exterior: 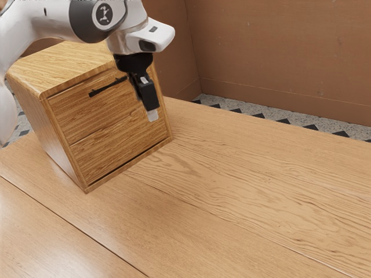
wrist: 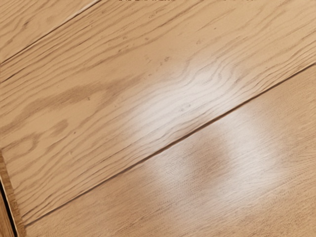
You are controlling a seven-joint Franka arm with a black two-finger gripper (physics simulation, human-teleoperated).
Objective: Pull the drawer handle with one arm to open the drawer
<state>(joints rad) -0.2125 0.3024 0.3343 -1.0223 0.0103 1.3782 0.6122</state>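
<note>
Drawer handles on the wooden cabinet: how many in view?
1: a thin black bar handle on the wooden cabinet's upper drawer front, beside the black gripper. The lower front shows none. Other sides are hidden.

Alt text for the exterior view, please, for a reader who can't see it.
The black gripper of a white arm hangs pointing down before a small wooden cabinet, just to the exterior view's right of the black handle on its upper drawer. The drawer front sits flush, apparently shut. The cabinet stands on a wooden table.

side overview; wrist close above table (wrist: pixel 148 98)
</note>
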